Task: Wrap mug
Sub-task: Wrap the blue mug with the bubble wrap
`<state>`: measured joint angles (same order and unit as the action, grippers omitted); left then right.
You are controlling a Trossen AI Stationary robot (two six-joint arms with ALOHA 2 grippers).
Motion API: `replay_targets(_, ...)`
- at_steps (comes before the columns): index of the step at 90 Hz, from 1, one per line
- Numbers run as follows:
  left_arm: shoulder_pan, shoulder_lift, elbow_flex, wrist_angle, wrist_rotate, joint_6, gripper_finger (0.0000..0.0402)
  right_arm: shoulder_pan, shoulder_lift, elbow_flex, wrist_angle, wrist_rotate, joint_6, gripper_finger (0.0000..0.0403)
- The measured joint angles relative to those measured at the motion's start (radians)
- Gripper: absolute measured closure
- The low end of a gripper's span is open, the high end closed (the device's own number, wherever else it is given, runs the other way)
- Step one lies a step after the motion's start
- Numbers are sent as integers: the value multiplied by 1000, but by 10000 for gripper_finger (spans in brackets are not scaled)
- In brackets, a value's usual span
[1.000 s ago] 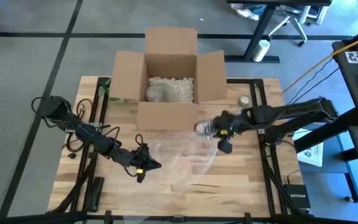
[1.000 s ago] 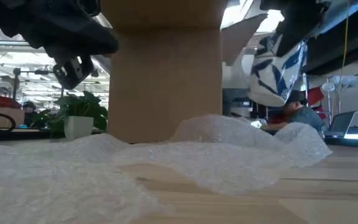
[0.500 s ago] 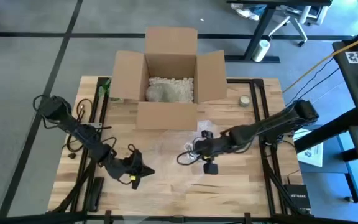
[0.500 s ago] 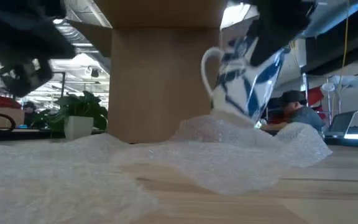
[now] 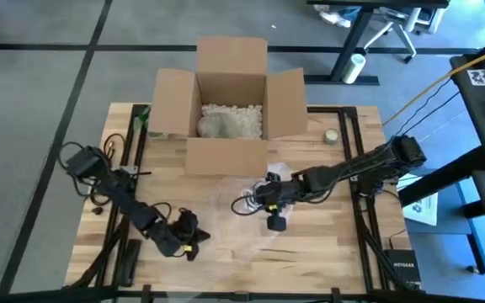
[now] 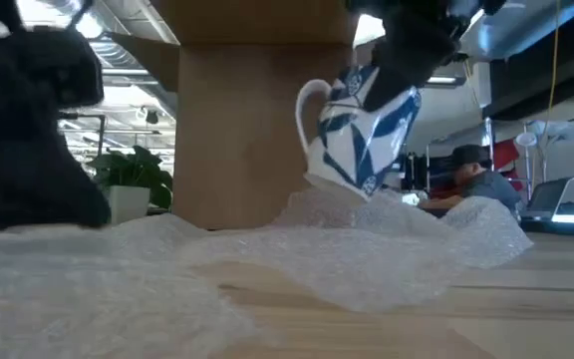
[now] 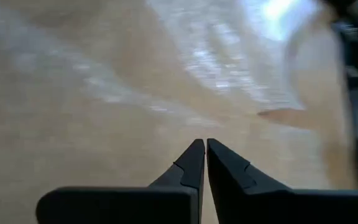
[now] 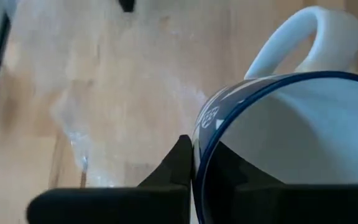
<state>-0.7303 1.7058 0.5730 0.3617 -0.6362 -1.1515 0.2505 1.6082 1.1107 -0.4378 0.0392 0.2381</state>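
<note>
My right jaws (image 5: 258, 195) are clamped on the rim of the mug (image 6: 359, 135), 1 finger (image 8: 180, 163) outside the wall and the other inside the bowl. The mug hangs tilted just above the crumpled bubble wrap (image 6: 367, 249), and whether its base touches the sheet I cannot tell. Its long axis leans: the mouth points up and back toward my wrist, the base points down and away from it, and the white handle (image 8: 303, 43) sits on the far side of the cup from my fingers.

My left jaws (image 7: 202, 163) are pressed together with nothing between them, low over the counter (image 5: 327, 252) at the near edge of the wrap, well apart from the mug.

The low view alone shows the blue and white pattern on the mug's side and its lean, with the handle looping out toward the cardboard box (image 5: 230, 105) behind it. The right wrist view alone shows the plain white inside and the blue rim line. From above, the mug is only a small pale shape ahead of my right jaws, but the open box with its loose fill shows there, beyond the wrap.
</note>
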Motion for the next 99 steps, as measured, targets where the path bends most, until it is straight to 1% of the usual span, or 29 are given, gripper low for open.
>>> replay_targets(10, 12, 0, 1, -52, 10, -30, 402, -14, 29, -6, -11, 17, -2, 402)
replay_targets(23, 35, 0, 3, -107, 20, -30, 402, -16, 67, -6, -71, -3, 34, 402)
replay_targets(28, 47, -2, 4, -131, 19, -18, 402, -14, 80, -3, -95, -16, 48, 402)
replay_targets(43, 103, -4, 5, -161, 16, 50, 401, 21, 80, -2, -124, -13, 96, 402)
replay_targets(52, 152, -4, 4, -159, 16, 105, 402, 48, 77, -3, -144, -21, 142, 402)
replay_targets(60, 196, -4, 3, -147, 19, 164, 402, 71, 75, -3, -164, -48, 185, 402)
replay_targets(71, 251, -4, 1, -117, 25, 244, 402, 110, 73, -4, -176, -89, 252, 402)
replay_targets(78, 275, -4, 0, -84, 32, 288, 402, 136, 67, -5, -187, -96, 304, 402)
replay_targets(84, 291, -4, 0, -51, 46, 325, 402, 163, 58, -5, -195, -97, 343, 402)
replay_targets(90, 302, -4, 0, -21, 82, 349, 402, 193, 46, 5, -213, -95, 375, 402)
replay_targets(99, 306, -4, 0, 14, 115, 372, 402, 237, 36, 51, -300, -82, 429, 402)
